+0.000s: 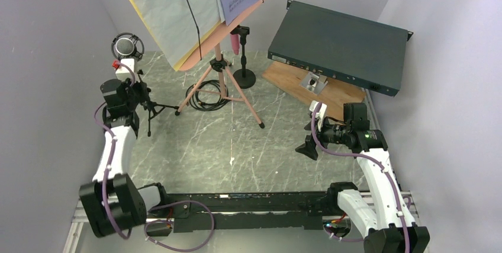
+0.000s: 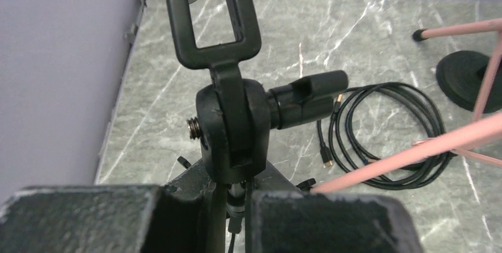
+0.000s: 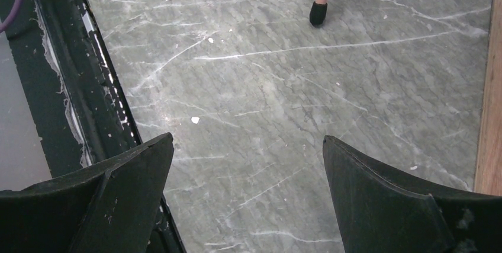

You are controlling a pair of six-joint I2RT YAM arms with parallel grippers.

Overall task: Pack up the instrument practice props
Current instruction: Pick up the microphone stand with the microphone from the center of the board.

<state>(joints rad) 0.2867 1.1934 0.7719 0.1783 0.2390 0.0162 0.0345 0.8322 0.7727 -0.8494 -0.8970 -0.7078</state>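
A grey-headed microphone (image 1: 126,45) sits in a black shock mount on a small black tripod stand (image 1: 155,108) at the left. My left gripper (image 1: 137,90) is at that stand. In the left wrist view its jaws (image 2: 234,217) pinch the thin stem (image 2: 238,197) just below the swivel joint (image 2: 231,125). The pink music desk (image 1: 201,57) on pink tripod legs (image 1: 237,93) carries white and yellow sheet-music pages (image 1: 166,10). A pink microphone (image 1: 236,42) stands on a round black base (image 1: 244,77). My right gripper (image 1: 309,140) hangs open over bare table (image 3: 248,146).
A coiled black cable (image 1: 206,94) lies under the pink tripod. The dark teal rack box (image 1: 340,45) leans on a brown wooden board (image 1: 314,90) at the back right. Grey walls close in both sides. One pink leg's foot (image 3: 318,11) is ahead of my right gripper.
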